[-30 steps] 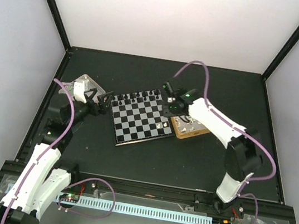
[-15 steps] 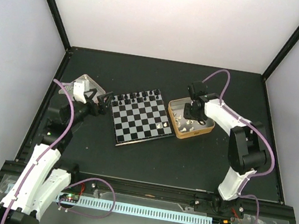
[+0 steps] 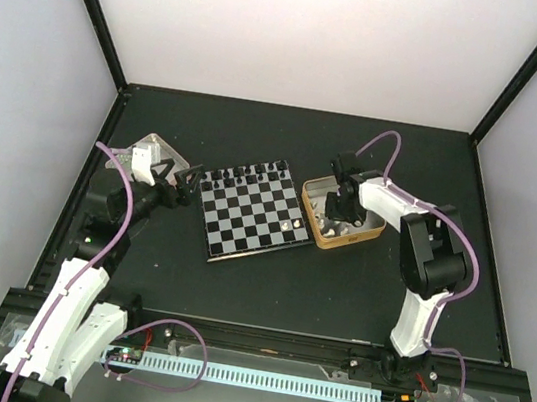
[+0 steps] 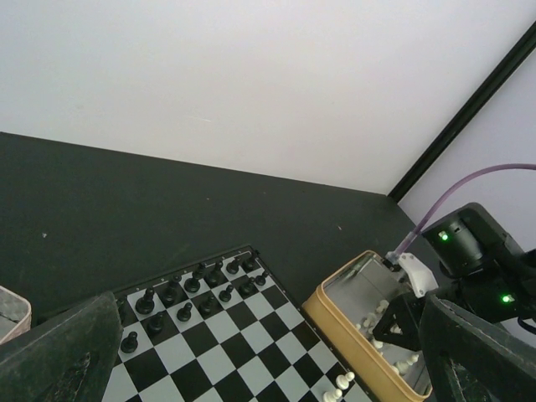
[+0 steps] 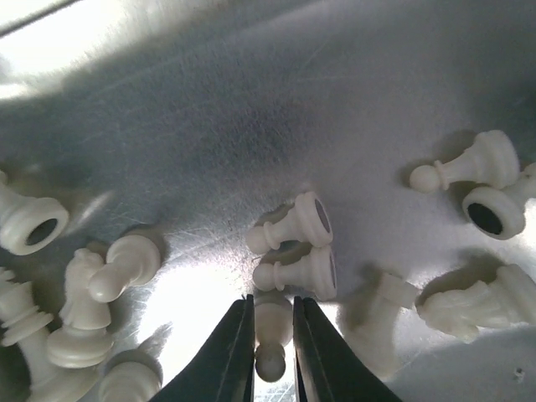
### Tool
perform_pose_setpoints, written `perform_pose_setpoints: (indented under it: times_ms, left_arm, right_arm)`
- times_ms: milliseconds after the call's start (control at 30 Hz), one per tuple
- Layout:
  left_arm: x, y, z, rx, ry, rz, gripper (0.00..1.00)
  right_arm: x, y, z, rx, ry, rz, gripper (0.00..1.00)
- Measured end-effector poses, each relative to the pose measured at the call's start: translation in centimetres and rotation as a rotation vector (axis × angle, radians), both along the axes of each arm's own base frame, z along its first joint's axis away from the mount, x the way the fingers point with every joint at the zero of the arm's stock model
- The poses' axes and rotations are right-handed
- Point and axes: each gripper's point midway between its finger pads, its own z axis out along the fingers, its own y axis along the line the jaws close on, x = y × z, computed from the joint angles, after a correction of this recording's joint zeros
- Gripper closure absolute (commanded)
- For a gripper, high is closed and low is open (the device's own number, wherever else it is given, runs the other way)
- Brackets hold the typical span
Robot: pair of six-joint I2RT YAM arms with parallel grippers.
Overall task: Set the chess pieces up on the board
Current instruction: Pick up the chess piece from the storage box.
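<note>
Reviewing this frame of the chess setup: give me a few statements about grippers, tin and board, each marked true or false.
1. The right gripper is down in the gold-rimmed tin, its fingers closed on a white piece. True.
2. The left gripper grips a black piece. False: it is open and holds nothing.
3. Black pieces stand on the board along its far edge. True.
4. The board has no white pieces. False: a few white ones stand near its edge beside the tin.
</note>
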Motion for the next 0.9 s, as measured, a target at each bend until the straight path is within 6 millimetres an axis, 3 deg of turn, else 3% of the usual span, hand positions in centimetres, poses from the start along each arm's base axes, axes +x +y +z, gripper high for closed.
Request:
perform_pose_setpoints:
  times_ms: [333, 467, 567, 733, 900]
  left_arm:
    - [0.0, 0.0, 0.0, 0.0, 0.0, 0.0, 0.01]
    - [0.0, 0.0, 0.0, 0.0, 0.0, 0.0, 0.01]
    - [0.0, 0.0, 0.0, 0.0, 0.0, 0.0, 0.01]
    - [0.0, 0.0, 0.0, 0.0, -0.001, 0.0, 0.01]
    - [0.0, 0.0, 0.0, 0.0, -0.001, 0.0, 0.01]
  right_arm:
    - [-0.1, 0.0, -0.5, -0.006, 0.015, 0.004, 0.97]
    - [0.0, 0.0, 0.6, 0.003, -0.003, 0.005, 0.98]
    - [0.1, 0.5, 3.1, 0.05, -0.051, 0.012, 0.97]
    - [0.0, 2.5, 9.3, 0.203, -0.169, 0.041, 0.97]
    - [-1.3, 5.2, 12.0, 0.304, -0.2, 0.098, 0.97]
